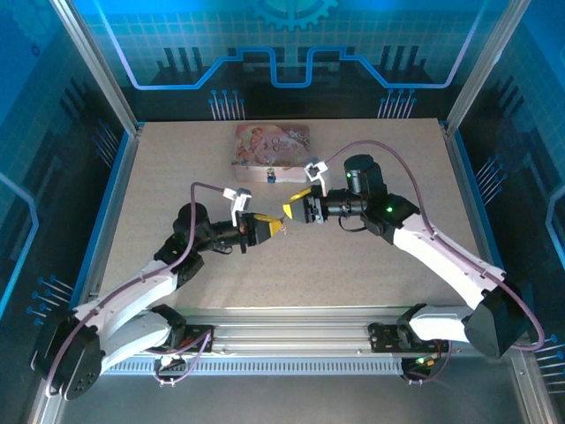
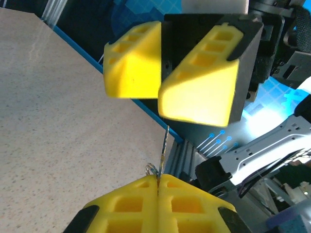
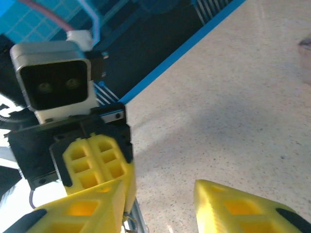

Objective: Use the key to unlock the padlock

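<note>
Clamps the key [image 2: 164, 141] in the left gripper [image 2: 157, 180], jaws pressed together on its ringed end, blade jutting toward the right gripper [image 2: 160, 101]; holds that one's jaws wide apart, just beyond the key's tip. Has the padlock [image 1: 270, 177] hanging from the clasp on the front of the pink tin [image 1: 272, 144], apart from both grippers.

Top view overlooks table [image 1: 177, 168]; wrist views closely face each other
</note>
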Controlling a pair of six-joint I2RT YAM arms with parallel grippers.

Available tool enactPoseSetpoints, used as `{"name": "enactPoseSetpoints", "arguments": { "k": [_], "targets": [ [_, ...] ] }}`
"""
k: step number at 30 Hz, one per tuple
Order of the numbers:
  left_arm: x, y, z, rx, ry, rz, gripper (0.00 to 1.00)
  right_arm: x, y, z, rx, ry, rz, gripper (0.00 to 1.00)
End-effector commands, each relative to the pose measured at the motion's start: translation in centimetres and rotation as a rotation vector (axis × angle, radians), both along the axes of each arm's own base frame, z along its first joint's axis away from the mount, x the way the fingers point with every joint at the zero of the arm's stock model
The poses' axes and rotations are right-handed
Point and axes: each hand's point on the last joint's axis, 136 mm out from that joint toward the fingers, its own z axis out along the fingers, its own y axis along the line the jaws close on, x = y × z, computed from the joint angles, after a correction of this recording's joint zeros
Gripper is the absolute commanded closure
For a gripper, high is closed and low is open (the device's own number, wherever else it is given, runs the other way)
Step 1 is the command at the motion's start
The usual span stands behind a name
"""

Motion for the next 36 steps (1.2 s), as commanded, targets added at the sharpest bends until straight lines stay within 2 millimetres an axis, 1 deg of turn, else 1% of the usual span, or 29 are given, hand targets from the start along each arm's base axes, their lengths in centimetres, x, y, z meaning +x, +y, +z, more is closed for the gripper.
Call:
{"name": "enactPoseSetpoints", "arguments": {
  "k": [1, 3, 5, 7, 9, 11, 14, 16, 18, 22, 25, 26, 27, 28, 30, 32, 34, 36],
  "targets": [
    [0.2, 0.9, -1.3, 0.072, -0.016, 0.052, 1.0, 1.4, -1.6, -0.1, -0.013, 0.023, -0.125, 0.56],
    [0.2, 1.3, -1.7, 0.103, -0.017, 0.075, 1.0, 2.3, -2.2, -0.8, -0.038, 0.046, -0.193, 0.55],
    [0.3, 1.9, -2.3, 0.147, -0.011, 0.109, 1.0, 3.3, -2.8, -2.2, -0.08, 0.084, -0.267, 0.54],
    [0.8, 3.0, -3.6, 0.215, 0.012, 0.178, 1.0, 4.2, -2.9, -3.7, -0.129, 0.134, -0.316, 0.52],
    [1.1, 4.3, -4.9, 0.277, 0.04, 0.252, 1.0, 4.7, -2.2, -5.3, -0.207, 0.164, -0.333, 0.51],
    [1.3, 5.7, -6.3, 0.327, 0.069, 0.328, 1.0, 5.2, -1.5, -6.8, -0.316, 0.148, -0.371, 0.49],
    [1.3, 7.5, -8.0, 0.382, 0.107, 0.414, 1.0, 6.2, 0.7, -8.8, -0.452, 0.085, -0.404, 0.45],
    [1.0, 8.1, -8.7, 0.401, 0.124, 0.437, 1.0, 7.7, 1.7, -10.4, -0.523, 0.081, -0.467, 0.44],
    [0.8, 8.6, -9.2, 0.416, 0.134, 0.45, 1.0, 9.5, 2.3, -12.0, -0.563, 0.1, -0.536, 0.44],
    [0.6, 9.1, -9.7, 0.431, 0.136, 0.464, 1.0, 13.5, 3.1, -14.8, -0.605, 0.087, -0.669, 0.42],
    [0.9, 9.4, -9.7, 0.422, 0.127, 0.476, 1.0, 16.3, 4.5, -16.5, -0.633, 0.03, -0.716, 0.37],
    [1.0, 9.4, -9.6, 0.417, 0.122, 0.48, 1.0, 17.2, 4.8, -17.5, -0.656, 0.028, -0.732, 0.37],
    [1.2, 9.5, -9.5, 0.41, 0.117, 0.484, 1.0, 18.1, 5.2, -18.1, -0.667, 0.029, -0.749, 0.37],
    [1.4, 9.6, -9.4, 0.402, 0.115, 0.486, 1.0, 18.7, 5.2, -19.0, -0.684, 0.039, -0.764, 0.37],
    [1.6, 9.6, -9.2, 0.389, 0.114, 0.481, 1.0, 20.0, 5.7, -19.8, -0.688, 0.05, -0.795, 0.37],
    [1.8, 9.8, -9.2, 0.391, 0.115, 0.477, 1.0, 21.0, 5.8, -20.2, -0.681, 0.052, -0.822, 0.37],
    [1.9, 9.9, -9.2, 0.392, 0.115, 0.471, 1.0, 21.7, 5.8, -21.2, -0.687, 0.059, -0.845, 0.38],
    [1.9, 10.0, -9.2, 0.389, 0.113, 0.465, 1.0, 22.5, 5.6, -21.5, -0.679, 0.074, -0.867, 0.38]
  ]
}}
